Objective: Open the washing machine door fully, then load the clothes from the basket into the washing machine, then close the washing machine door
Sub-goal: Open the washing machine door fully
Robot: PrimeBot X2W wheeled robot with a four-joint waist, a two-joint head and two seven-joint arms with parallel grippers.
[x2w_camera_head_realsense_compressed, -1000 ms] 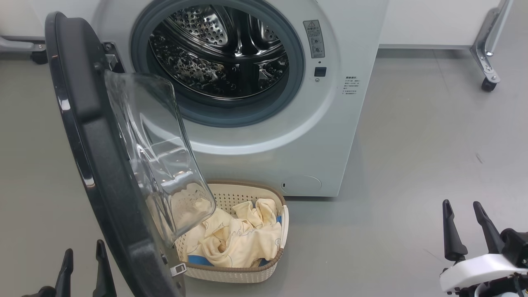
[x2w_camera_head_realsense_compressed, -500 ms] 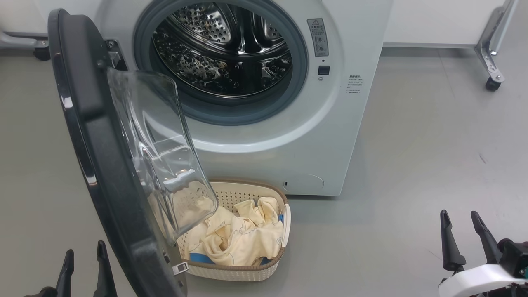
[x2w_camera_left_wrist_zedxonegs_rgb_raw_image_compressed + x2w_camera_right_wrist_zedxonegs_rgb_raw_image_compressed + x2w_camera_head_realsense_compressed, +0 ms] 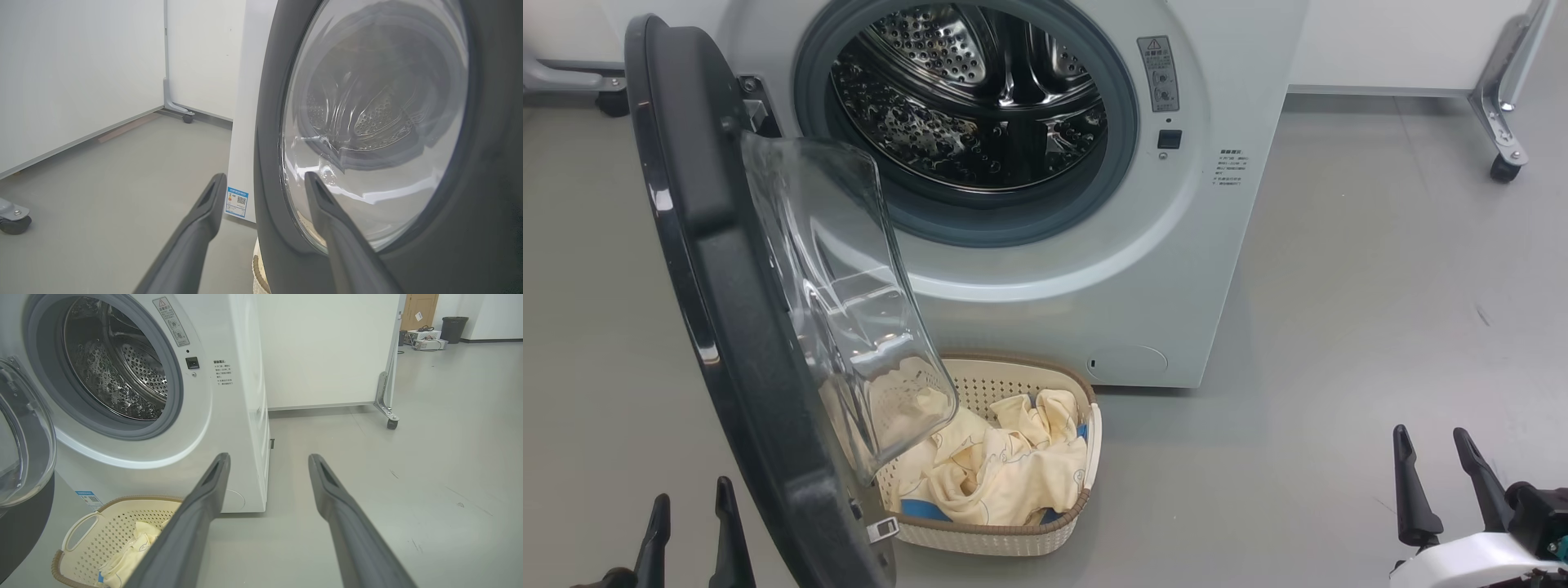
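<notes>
Lower in the head view than a second ago: right gripper (image 3: 1430,431), fingers spread wide, holding nothing, over grey floor (image 3: 1339,327) well right of the machine. Whole scene slid slightly right too, so that is camera shift and the things are unmoved. The left gripper (image 3: 690,490) is in the same spot bottom left, also spread, holding nothing, just beside the lower edge of the washing machine door (image 3: 727,327).

Door stands swung out toward the robot, hinged on the left. It has a glossy black rim, and its bulging clear glass bowl (image 3: 849,310) hangs over the left part of the basket (image 3: 980,541), blocking it from that side.

Basket is cream perforated plastic with a brown woven-look rim and white handle, on the floor close before the washing machine (image 3: 1094,286). The clothes (image 3: 1005,478) lie crumpled inside, cream-yellow with blue trim, partly seen through the glass.

Shiny perforated steel drum (image 3: 980,98), grey rubber seal (image 3: 1013,233) round it.

Left wrist view: door rim between the fingers, contact unclear. Blue label sticker (image 3: 237,202) on the machine's front. Wheeled metal leg (image 3: 1499,122) far right.
</notes>
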